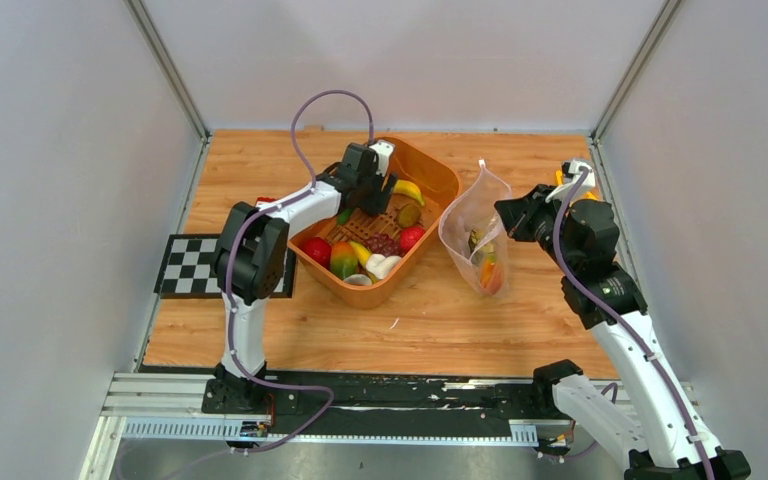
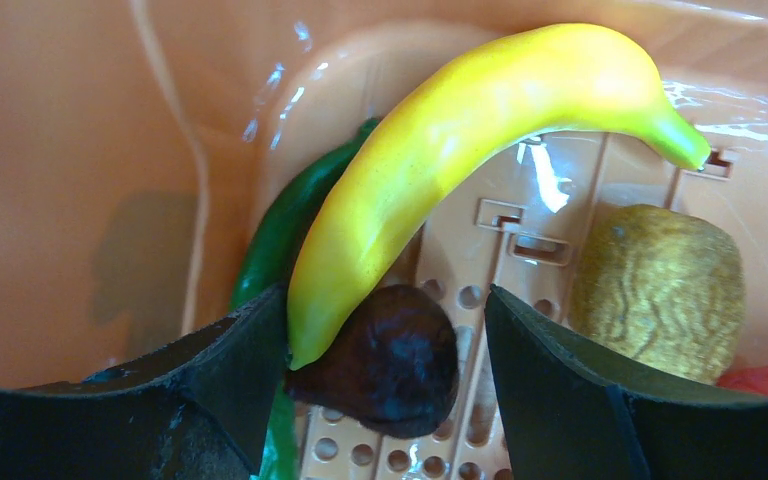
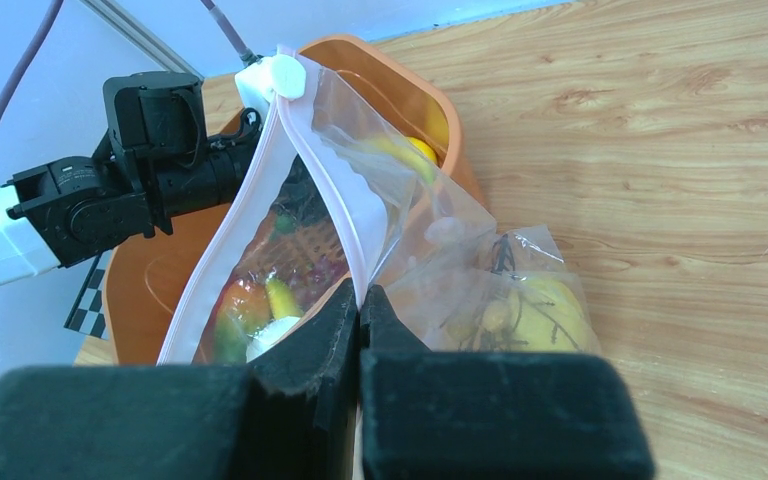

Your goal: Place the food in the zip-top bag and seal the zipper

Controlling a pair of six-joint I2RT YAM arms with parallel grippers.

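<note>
My left gripper (image 1: pixel 392 190) reaches down into the orange basket (image 1: pixel 442 172), open. In the left wrist view its jaws (image 2: pixel 385 300) straddle a dark brown nut (image 2: pixel 395 360). The tip of the yellow banana (image 2: pixel 460 130) rests against the left finger, and a gap shows beside the right one. A kiwi (image 2: pixel 660 290) and a green pepper (image 2: pixel 280 230) lie close by. My right gripper (image 3: pixel 360 295) is shut on the zip-top bag (image 1: pixel 475 225) at its pinkish zipper (image 3: pixel 330 190), holding the mouth up and open. Some food (image 1: pixel 488 265) lies inside the bag.
More toy fruit (image 1: pixel 360 255) fills the near end of the basket. A white slider (image 3: pixel 285 75) sits at the far end of the zipper. A checkerboard card (image 1: pixel 185 262) lies at the left, and grey walls enclose the wooden table (image 1: pixel 440 320).
</note>
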